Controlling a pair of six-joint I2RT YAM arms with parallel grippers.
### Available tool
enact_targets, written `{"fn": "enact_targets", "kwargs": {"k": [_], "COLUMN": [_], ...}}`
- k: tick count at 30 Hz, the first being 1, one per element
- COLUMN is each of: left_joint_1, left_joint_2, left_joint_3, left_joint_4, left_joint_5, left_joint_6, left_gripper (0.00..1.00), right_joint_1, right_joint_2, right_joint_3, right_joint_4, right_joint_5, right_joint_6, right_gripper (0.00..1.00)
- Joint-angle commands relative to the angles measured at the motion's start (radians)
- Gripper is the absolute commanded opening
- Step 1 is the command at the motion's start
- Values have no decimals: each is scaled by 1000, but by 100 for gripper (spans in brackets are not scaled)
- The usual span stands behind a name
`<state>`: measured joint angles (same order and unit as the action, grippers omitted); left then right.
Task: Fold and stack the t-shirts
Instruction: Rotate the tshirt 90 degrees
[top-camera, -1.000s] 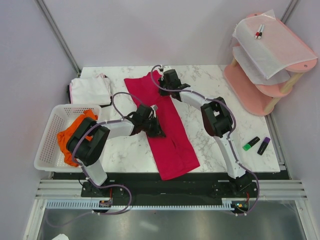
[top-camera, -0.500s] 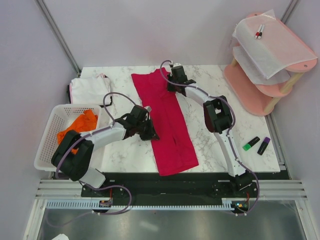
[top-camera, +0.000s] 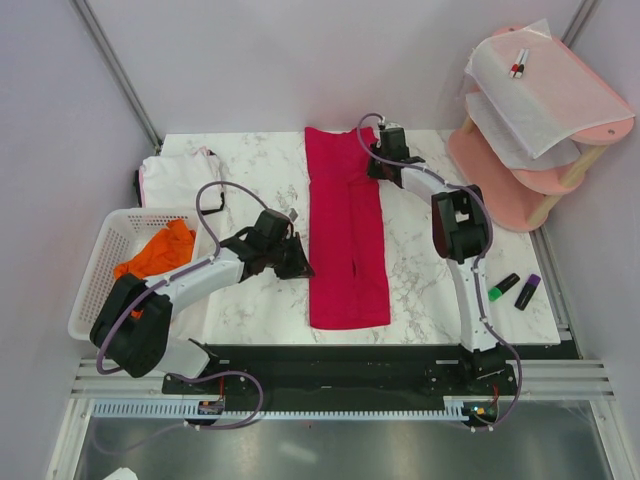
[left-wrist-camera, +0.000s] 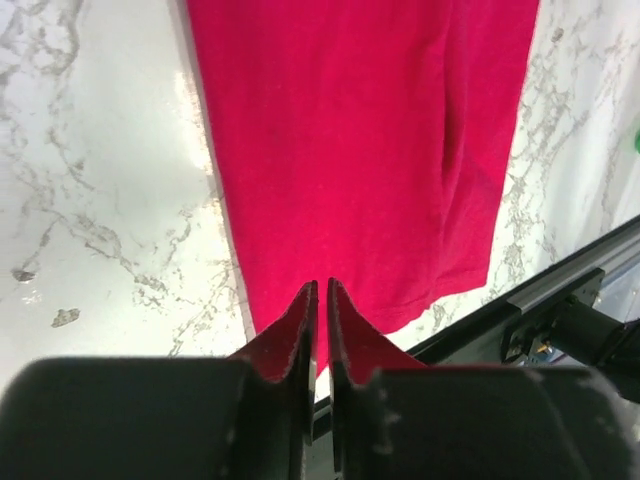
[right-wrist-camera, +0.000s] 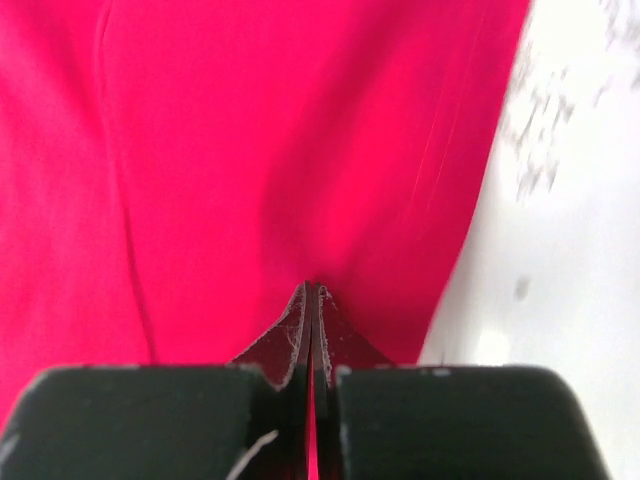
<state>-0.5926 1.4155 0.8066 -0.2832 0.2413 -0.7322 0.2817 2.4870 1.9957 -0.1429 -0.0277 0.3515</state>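
Note:
The crimson-red t-shirt (top-camera: 347, 240) lies as a long narrow strip down the middle of the marble table, running from back to front. My right gripper (top-camera: 375, 160) is shut on its far right edge; the right wrist view shows the jaws (right-wrist-camera: 313, 288) pinching red cloth (right-wrist-camera: 250, 150). My left gripper (top-camera: 297, 268) is at the strip's left edge, jaws almost together with nothing seen between them (left-wrist-camera: 321, 287); the shirt (left-wrist-camera: 350, 130) lies flat beyond. The white t-shirt (top-camera: 180, 180) lies folded at the back left. The orange t-shirt (top-camera: 160, 255) is crumpled in the basket.
A white mesh basket (top-camera: 95, 300) stands at the left edge. A pink three-tier shelf (top-camera: 520, 190) with translucent sheets stands at the back right. A green marker (top-camera: 502, 287) and a purple marker (top-camera: 528, 291) lie at the right.
My right gripper has swung the shirt's far end to the right, so the slanted strip now lies straight. My left gripper has slid slightly left, off the cloth to its edge.

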Motion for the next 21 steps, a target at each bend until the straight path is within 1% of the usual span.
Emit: {"fn": "enact_targets", "kwargs": {"k": [1, 2, 3, 4, 5, 6, 7, 8, 9, 10, 11, 12, 13, 14, 15, 16, 18, 21], "left_joint_1": [-3, -3, -3, -3, -3, -3, -3, -3, -3, -3, -3, -3, -3, -3, -3, -3, -3, -3], "left_joint_2": [-45, -49, -55, -61, -59, -59, -59, -55, -53, -52, -50, -52, -53, -55, -59, -62, -75, -84], "left_joint_3": [-46, -55, -64, -82, -87, -93, -104, -107, -112, -122, -127, -142, -155, -161, -176, -187, -214, -251], "left_joint_4": [-8, -7, -4, -1, -2, 2, 3, 6, 6, 12, 13, 13, 27, 27, 30, 41, 52, 82], "left_joint_5": [-94, -103, -109, -114, -114, -112, -111, -103, -96, -83, -76, -71, -63, -56, -53, -37, -27, 13], "left_joint_6": [24, 22, 19, 17, 19, 20, 22, 24, 28, 33, 33, 36, 30, 30, 30, 24, 14, 2], "left_gripper": [46, 55, 62, 72, 75, 77, 79, 80, 81, 82, 82, 82, 82, 81, 80, 79, 79, 78], "right_joint_1": [7, 7, 5, 5, 4, 4, 1, -1, -3, -3, -3, -4, -3, -3, -3, -3, -3, -3], "right_joint_2": [-244, -340, -391, -440, -535, -580, -621, -702, -741, -781, -853, -887, -919, -979, -1005, -1029, -1086, -1137], "right_joint_3": [-144, -217, -266, -369, -424, -480, -585, -636, -687, -786, -832, -877, -949, -980, -1011, -1066, -1107, -1195], "right_joint_4": [39, 40, 48, 55, 60, 72, 78, 75, 77, 77, 75, 69, 45, 20, -13, -38, -119, -187], "right_joint_5": [-100, -113, -144, -152, -167, -232, -248, -261, -274, -296, -299, -308, -316, -307, -307, -317, -316, -337], "right_joint_6": [-25, -4, 7, 24, 39, 50, 58, 60, 64, 63, 66, 67, 60, 57, 55, 46, 41, 56], "right_gripper": [2, 4, 6, 12, 15, 16, 32, 37, 40, 46, 47, 48, 55, 58, 60, 62, 64, 65]}}
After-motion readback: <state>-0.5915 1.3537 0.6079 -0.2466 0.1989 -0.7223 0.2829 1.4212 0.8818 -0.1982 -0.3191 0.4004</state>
